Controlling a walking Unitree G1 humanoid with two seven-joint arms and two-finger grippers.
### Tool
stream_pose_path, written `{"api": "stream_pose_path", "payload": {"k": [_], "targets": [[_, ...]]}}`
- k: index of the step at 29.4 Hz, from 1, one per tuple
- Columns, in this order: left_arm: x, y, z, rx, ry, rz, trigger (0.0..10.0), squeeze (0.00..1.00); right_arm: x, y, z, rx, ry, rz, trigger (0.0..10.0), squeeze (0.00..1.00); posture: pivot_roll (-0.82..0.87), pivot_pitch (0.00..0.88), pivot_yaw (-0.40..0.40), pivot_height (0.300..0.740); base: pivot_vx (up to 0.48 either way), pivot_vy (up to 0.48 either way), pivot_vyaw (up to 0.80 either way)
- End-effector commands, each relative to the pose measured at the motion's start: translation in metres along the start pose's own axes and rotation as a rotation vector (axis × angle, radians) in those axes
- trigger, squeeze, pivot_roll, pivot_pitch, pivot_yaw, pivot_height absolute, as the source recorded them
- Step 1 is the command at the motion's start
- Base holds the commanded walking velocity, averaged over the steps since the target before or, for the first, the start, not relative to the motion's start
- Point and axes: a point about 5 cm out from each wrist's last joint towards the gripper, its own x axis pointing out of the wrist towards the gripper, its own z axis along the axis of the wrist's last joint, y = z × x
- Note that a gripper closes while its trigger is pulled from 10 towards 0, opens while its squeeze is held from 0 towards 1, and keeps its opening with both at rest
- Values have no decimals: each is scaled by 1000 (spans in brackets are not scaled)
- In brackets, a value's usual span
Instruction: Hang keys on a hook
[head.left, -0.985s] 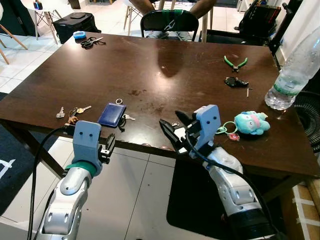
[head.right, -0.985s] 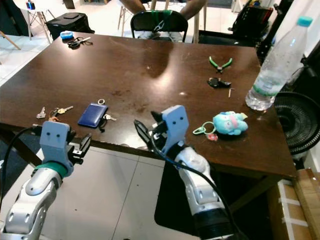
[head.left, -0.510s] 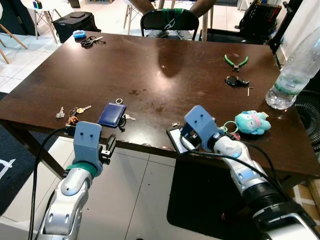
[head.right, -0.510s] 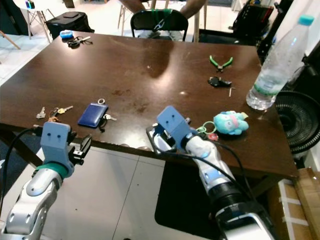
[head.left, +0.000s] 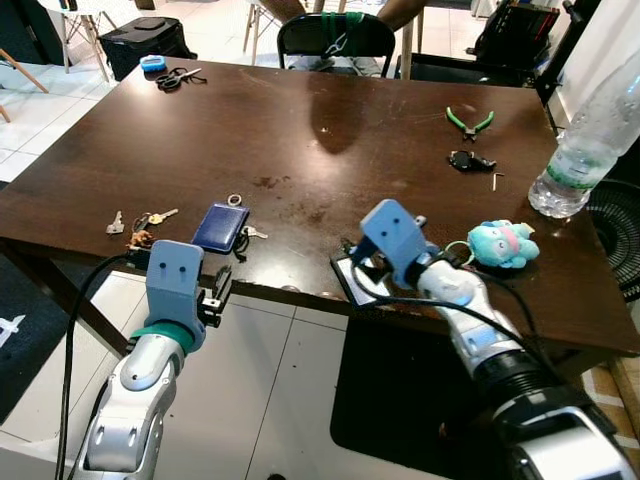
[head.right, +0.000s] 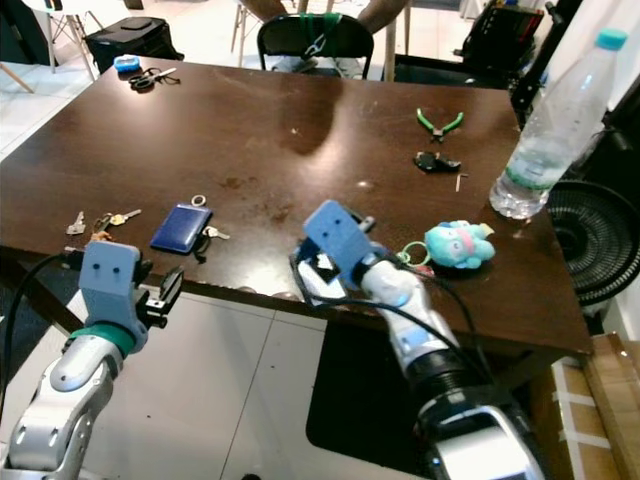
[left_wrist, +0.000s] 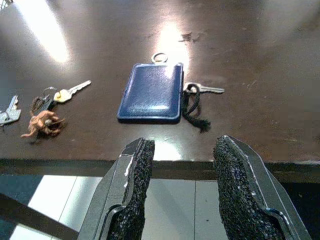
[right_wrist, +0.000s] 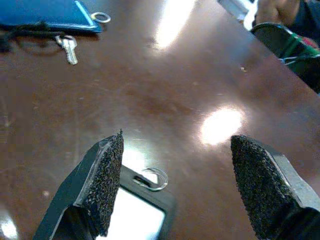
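Observation:
Several key sets lie on the dark wooden table (head.left: 330, 150). A loose key bunch (head.left: 140, 222) sits near the left front edge. Beside it is a blue card holder (head.left: 222, 227) with a small key (left_wrist: 205, 90) on a black cord. A black-framed badge holder (right_wrist: 145, 210) with a metal ring (right_wrist: 155, 178) lies at the front edge. My right gripper (head.left: 352, 276) is low over it, open, one finger on each side. A turquoise plush keychain (head.left: 502, 245) lies right of that arm. My left gripper (head.left: 217, 287) is open in front of the table's front edge, facing the blue card holder.
A clear water bottle (head.left: 590, 140) stands at the right edge. Green pliers (head.left: 470, 122) and a small black item (head.left: 470, 162) lie behind the plush. Scissors (head.left: 180, 80) are at the far left corner. A person sits behind a black chair (head.left: 335, 40) beyond the table.
My right arm has swung forward and down from in front of the table edge to over the black badge holder. The left arm has stayed still.

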Motion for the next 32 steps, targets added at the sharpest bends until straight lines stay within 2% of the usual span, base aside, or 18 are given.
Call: {"api": "stream_pose_path", "payload": {"k": [1,2,3,5,7,8,9,10,11,13,15,19,22,26,27,28,31,32], "targets": [[-4,2,-3,-2,19,6,10000,0,0,9,-6,-10,25,46,10000,0,1,130,99,740,0,0,0],[-4,2,-3,-3,19,7,10000,0,-1,18,-11,-35,51,107,10000,0,-4,131,99,740,0,0,0],[-4,2,-3,-3,19,7,10000,0,-1,18,-11,-35,51,107,10000,0,-4,131,99,740,0,0,0],[-4,2,-3,-3,19,5,10000,0,-3,23,-16,2,69,144,10000,0,-8,133,101,740,0,0,0],[-3,1,-3,-4,20,0,10000,0,-5,25,-22,148,89,152,10000,0,-11,133,102,740,0,0,0],[-3,1,-3,-4,20,0,10000,0,-5,25,-22,148,89,152,10000,0,-11,133,102,740,0,0,0],[-3,0,-3,-4,20,-2,10000,0,-6,23,-24,236,95,140,10000,0,-11,133,102,740,0,0,0],[-3,0,-3,-4,20,-2,10000,0,-6,23,-24,236,95,140,10000,0,-11,133,102,740,0,0,0],[-2,0,-3,-4,21,-3,10000,0,-5,22,-25,308,100,130,10000,0,-15,133,106,740,0,0,0],[-2,0,-3,-4,21,-4,10000,0,-5,22,-25,349,101,125,10000,0,-15,133,106,740,0,0,0],[-2,0,-3,-4,22,-5,10000,0,-5,21,-23,334,85,125,10000,0,-16,131,106,740,0,0,0],[-2,0,-2,-5,23,-5,10000,0,-6,23,-11,123,-3,141,10000,0,-16,130,105,740,0,0,0],[-2,0,-2,-5,23,-5,10000,0,-6,23,-10,100,-13,142,10000,0,-16,130,104,740,0,0,0],[-1,0,-2,-5,23,-4,10000,0,-12,23,-13,-58,10,177,10000,0,-18,129,103,740,0,0,0],[-1,0,-2,-5,23,-4,10000,0,-12,23,-13,-58,10,177,10000,0,-18,129,103,740,0,0,0],[-1,0,-2,-5,23,-4,10000,0,-14,19,-11,-114,7,162,10000,0,-21,127,102,740,0,0,0],[-1,0,-2,-5,23,-4,10000,0,-14,19,-11,-114,7,162,10000,0,-21,127,102,740,0,0,0],[-1,0,-2,-5,22,-4,10000,0,-15,14,-9,-150,0,133,10000,0,-22,125,102,740,0,0,0]]}}
